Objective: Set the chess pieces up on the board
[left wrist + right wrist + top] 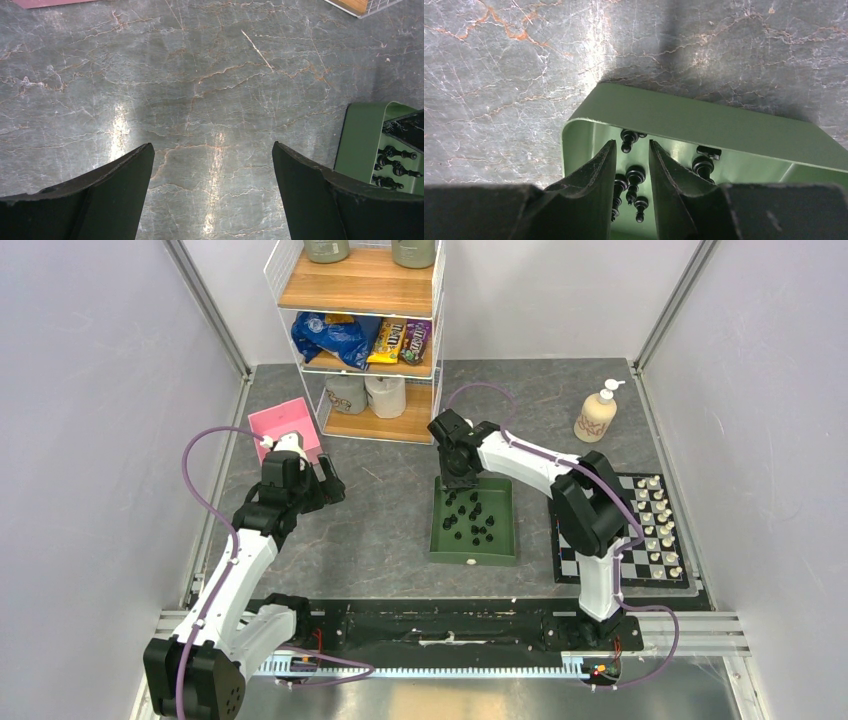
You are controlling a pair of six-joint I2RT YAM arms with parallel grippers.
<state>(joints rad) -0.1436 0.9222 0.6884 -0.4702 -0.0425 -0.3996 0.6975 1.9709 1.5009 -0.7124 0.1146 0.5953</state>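
Several black chess pieces [470, 520] lie loose in the green tray [510, 530]. The checkered board [600, 565] lies right of the tray, with two columns of white pieces [660, 525] along its right side. My right gripper [458, 480] hangs over the tray's far end. In the right wrist view it [631, 145] is narrowly open and holds nothing, and black pieces [635, 175] lie on the tray floor below the gap, near the far wall [704, 117]. My left gripper [325, 480] is wide open and empty over bare table [212, 147], left of the tray [362, 140].
A wire shelf [365, 330] with snack bags and jars stands at the back centre. A pink box [285, 430] sits behind the left gripper. A cream pump bottle [597, 412] stands at the back right. A small white mark shows at the tray's near rim.
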